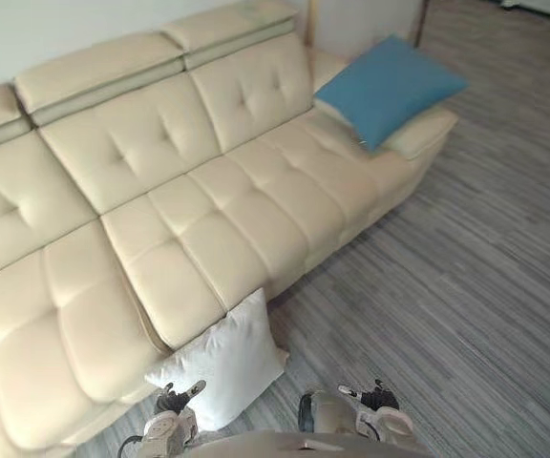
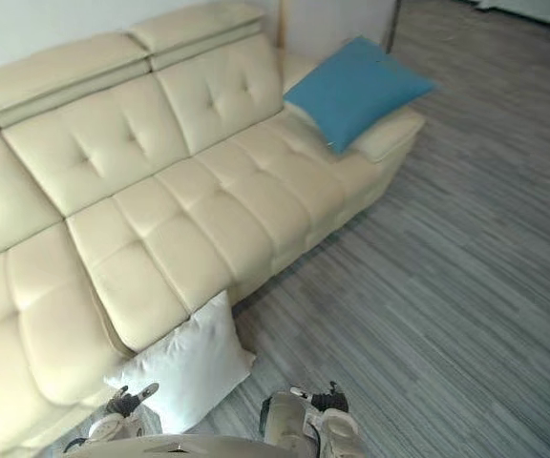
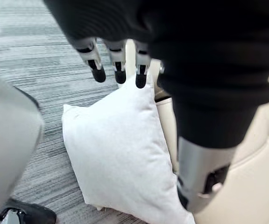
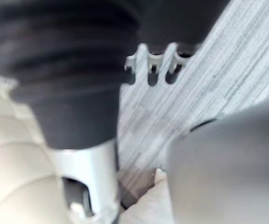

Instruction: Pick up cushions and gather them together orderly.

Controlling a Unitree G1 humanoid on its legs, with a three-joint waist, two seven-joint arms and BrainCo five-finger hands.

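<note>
- Grey striped floor (image 1: 466, 286) runs in front of a long cream sofa (image 1: 227, 219) that stands against a pale wall (image 1: 65, 29).
- We see two cushions, well apart. A blue cushion (image 1: 385, 88) lies tilted on the armrest (image 1: 428, 132) at the sofa's right end. A white cushion (image 1: 227, 363) stands on the floor close before us, leaning against the sofa's front.
- Our left hand (image 3: 119, 65) hangs just above the white cushion's top corner. Its fingers are straight, apart from the thumb, and hold nothing; we cannot tell whether the tips touch the cloth.
- Our right hand (image 4: 149, 65) hangs over the floor near the sofa front, its fingers relaxed and empty.
- We judge the task barely begun: neither cushion is lifted, and the step in hand is the reach for the white cushion.
- The next move, as we read it, is to lower the left hand onto the cushion's upper edge, close fingers and thumb on the cloth, and lift it off the floor.
- The soft filling will likely sag, so a grip near the corner, or help from the right hand, seems wise.
- The cushion should then go onto the sofa beside the blue cushion, set square.
</note>
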